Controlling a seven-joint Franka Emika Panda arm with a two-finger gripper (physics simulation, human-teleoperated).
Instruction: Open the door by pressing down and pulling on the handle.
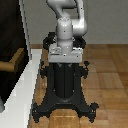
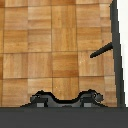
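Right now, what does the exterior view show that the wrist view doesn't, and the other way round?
Only the exterior view shows the grey-white robot arm, its black columnar pedestal with splayed feet, and the tall dark door. Only the wrist view shows a dark edge, too unclear to identify. Both show the door's white frame, the lever handle and the wooden floor.

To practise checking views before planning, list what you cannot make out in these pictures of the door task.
- Gripper: only its fingertips show, at the bottom of the wrist view. In the exterior view the arm leaves by the top edge.
- Door: cut by the exterior view's left edge.
- Handle: blurred in the exterior view and only a thin dark bar in the wrist view.
- Grey shape: cut by the corner, so it cannot be identified.
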